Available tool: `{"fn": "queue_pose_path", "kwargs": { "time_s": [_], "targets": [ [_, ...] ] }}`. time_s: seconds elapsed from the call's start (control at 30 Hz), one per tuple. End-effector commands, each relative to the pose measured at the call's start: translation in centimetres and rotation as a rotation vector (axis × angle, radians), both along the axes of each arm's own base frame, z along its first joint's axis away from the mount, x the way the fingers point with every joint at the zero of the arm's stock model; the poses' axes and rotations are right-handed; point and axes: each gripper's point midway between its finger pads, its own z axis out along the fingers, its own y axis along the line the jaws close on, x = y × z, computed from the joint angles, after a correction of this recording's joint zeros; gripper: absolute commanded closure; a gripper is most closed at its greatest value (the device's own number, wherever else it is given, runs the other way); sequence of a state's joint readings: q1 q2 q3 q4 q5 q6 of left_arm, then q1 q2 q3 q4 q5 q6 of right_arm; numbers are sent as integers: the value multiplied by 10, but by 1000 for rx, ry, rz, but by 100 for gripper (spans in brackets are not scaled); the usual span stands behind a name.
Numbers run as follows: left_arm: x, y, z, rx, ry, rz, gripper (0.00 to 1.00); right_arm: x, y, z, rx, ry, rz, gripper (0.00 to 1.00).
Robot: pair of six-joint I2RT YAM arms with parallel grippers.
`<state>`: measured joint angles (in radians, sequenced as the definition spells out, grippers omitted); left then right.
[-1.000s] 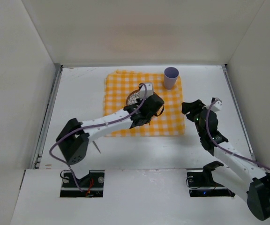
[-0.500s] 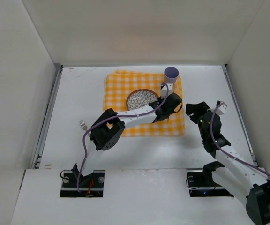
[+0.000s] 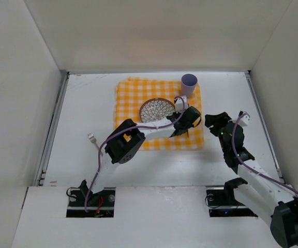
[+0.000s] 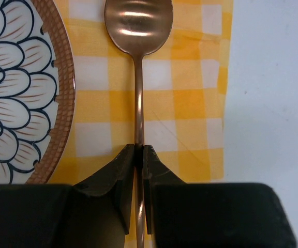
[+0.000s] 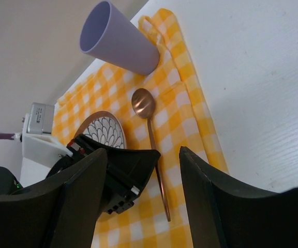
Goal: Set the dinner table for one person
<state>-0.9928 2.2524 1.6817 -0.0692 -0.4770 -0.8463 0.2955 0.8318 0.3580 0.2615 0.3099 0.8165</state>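
I see open counter (image 3: pixel 82 103) left of the checkered cloth (image 3: pixel 128 95), apart from a fork (image 3: pixel 92 138) near-left. My left arm (image 3: pixel 151 127) bars the cloth's near half beside the plate (image 3: pixel 157 108). The cup (image 3: pixel 189 85) blocks its far-right corner. My right tool (image 3: pixel 211 123) crowds the narrower right strip.

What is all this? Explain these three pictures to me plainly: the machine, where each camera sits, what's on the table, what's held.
It is a robot with two arms bolted at the near edge of a white table. The wide picture comes from a fixed camera above and behind them. The other two come from a camera on each wrist. On the table lies a yellow checkered cloth carrying a patterned plate and a purple cup. What looks like a fork lies off to the left. The left end effector is shut on the handle of a copper spoon, right of the plate. The right end effector is open, holding nothing.
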Motion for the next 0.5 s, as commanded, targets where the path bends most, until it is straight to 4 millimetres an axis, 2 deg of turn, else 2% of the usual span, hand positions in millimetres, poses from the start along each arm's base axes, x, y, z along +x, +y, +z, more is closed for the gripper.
{"fn": "queue_pose_path", "kwargs": {
  "time_s": [0.0, 0.2, 0.47],
  "targets": [
    [16, -10, 30, -125, -68, 70, 100, 3, 2, 7, 19, -25, 7, 36],
    [16, -10, 9, -120, -24, 70, 95, 4, 4, 5, 18, -20, 12, 36],
    [14, -5, 9, -93, -28, 51, 91, 4, 4, 5, 18, -19, 12, 36]
  ]
}}
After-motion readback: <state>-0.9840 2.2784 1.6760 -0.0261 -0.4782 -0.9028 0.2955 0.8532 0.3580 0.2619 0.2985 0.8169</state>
